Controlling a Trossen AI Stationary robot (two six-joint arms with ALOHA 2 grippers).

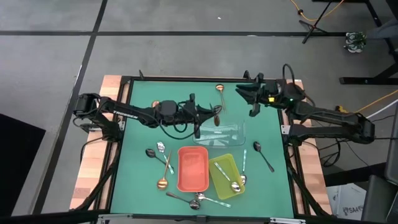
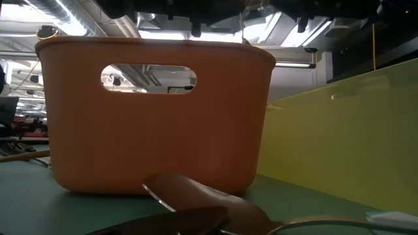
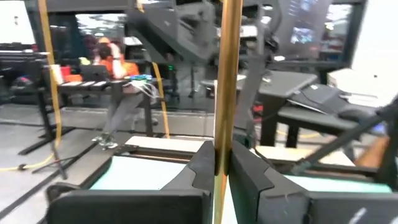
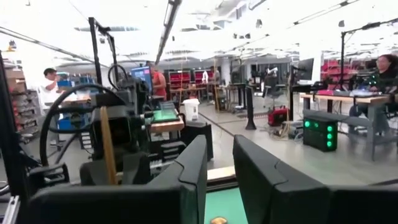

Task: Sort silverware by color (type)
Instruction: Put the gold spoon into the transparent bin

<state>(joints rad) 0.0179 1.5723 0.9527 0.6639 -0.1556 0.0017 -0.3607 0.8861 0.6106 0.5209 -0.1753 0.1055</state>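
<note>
Above the clear tray [image 1: 219, 133], the left gripper [image 1: 214, 115] is clamped on a copper spoon [image 3: 222, 93], held upright. It should be carried toward the red tray [image 1: 193, 168] and lowered before letting go. Right of the clear tray, the right gripper [image 1: 247, 94] hovers empty, fingers slightly apart. The spoon's bowl hangs below.
</note>
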